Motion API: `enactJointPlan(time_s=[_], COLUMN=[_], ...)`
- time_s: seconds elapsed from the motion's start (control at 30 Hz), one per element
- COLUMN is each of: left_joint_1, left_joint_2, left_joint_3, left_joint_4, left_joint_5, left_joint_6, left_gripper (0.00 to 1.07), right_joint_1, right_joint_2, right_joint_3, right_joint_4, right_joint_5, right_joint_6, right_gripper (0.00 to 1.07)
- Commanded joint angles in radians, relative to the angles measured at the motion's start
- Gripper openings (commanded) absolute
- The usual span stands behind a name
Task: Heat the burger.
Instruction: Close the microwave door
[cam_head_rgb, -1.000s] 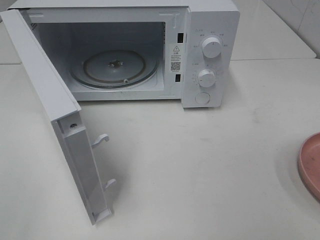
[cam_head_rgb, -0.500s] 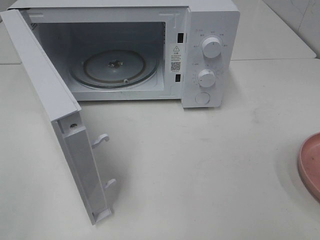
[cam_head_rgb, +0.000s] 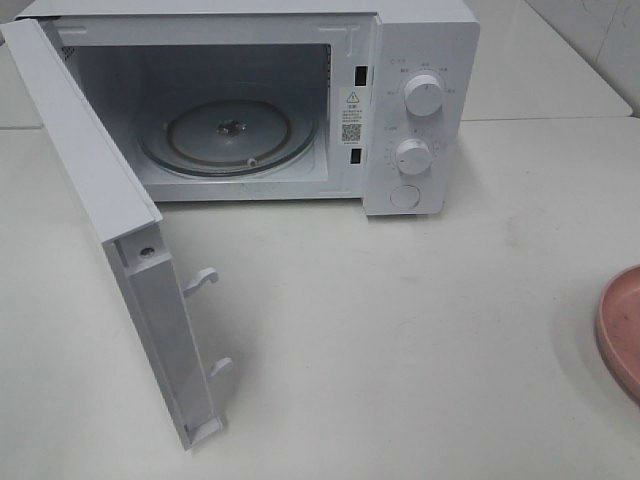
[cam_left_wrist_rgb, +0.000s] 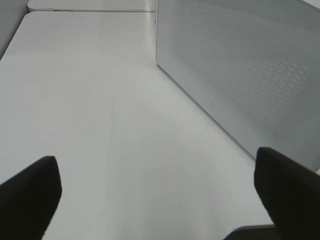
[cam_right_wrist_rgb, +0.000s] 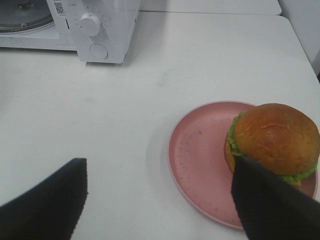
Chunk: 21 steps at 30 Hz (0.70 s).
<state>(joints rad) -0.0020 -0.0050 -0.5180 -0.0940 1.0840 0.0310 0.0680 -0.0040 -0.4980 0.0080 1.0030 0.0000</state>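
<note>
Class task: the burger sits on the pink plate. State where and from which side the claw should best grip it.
Probably grip the burger across its bun sides, coming from above: it sits upright near the pink plate edge, and its domed glossy top offers no hold.

Glossy-bunned burger (cam_right_wrist_rgb: 274, 137), matt pink plate (cam_right_wrist_rgb: 200, 165), perforated metal door (cam_left_wrist_rgb: 250, 75)

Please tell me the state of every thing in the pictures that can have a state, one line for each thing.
microwave door: swung wide open.
microwave: cavity empty except for its turntable.
glass turntable: in place, nothing on it.
burger: whole, sitting on the plate, off to one side, not gripped.
pink plate: on the table, holding the burger.
left gripper: open, empty.
right gripper: open, empty, near the burger.
</note>
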Motion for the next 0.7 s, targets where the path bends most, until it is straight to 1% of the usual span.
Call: enactJointPlan(time_s=[0.03,0.7], left_joint_1=[0.003,0.003], left_joint_2=[-0.007,-0.007], left_joint_3=[0.002,0.002], left_joint_4=[0.002,0.002], left_joint_5=[-0.014,-0.014], left_joint_6=[-0.002,-0.002], left_gripper=[1.0,1.0], right_joint_1=[-0.009,-0.009], right_joint_2=[-0.027,-0.027], right_joint_3=[0.002,0.002], right_joint_4=[0.006,0.006], right_joint_5=[-0.006,-0.006], right_joint_6=[-0.012,-0.011], right_gripper=[0.76,0.76])
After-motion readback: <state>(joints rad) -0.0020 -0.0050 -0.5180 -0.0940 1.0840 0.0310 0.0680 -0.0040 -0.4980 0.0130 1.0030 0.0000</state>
